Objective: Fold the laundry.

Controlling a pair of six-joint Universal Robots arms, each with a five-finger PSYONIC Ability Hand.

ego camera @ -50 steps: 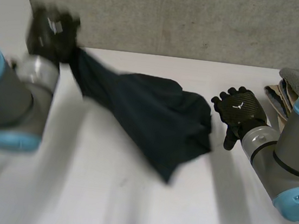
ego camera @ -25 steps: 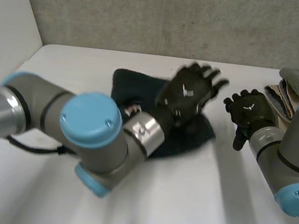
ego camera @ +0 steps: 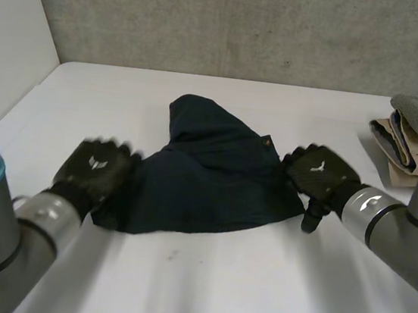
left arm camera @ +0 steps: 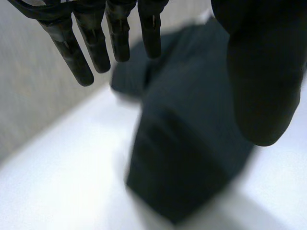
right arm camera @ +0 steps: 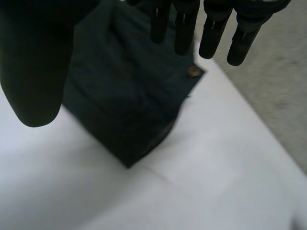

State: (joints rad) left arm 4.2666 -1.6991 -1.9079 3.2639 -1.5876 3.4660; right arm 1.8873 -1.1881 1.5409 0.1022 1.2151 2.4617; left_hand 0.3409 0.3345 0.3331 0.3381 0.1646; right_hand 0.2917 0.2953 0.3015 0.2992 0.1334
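Left robot hand (ego camera: 96,171), fingers released, at dark garment (ego camera: 207,175) left edge. Right robot hand (ego camera: 320,174), released too, at its right edge.

dark garment (ego camera: 214,176) now flat on table (ego camera: 215,295), left robot hand (ego camera: 94,169) let go, right robot hand (ego camera: 317,174) moved onto its edge

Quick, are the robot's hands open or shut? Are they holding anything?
Left hand: open, holding nothing, over one edge of the dark cloth.
Right hand: open, holding nothing, over the opposite edge.
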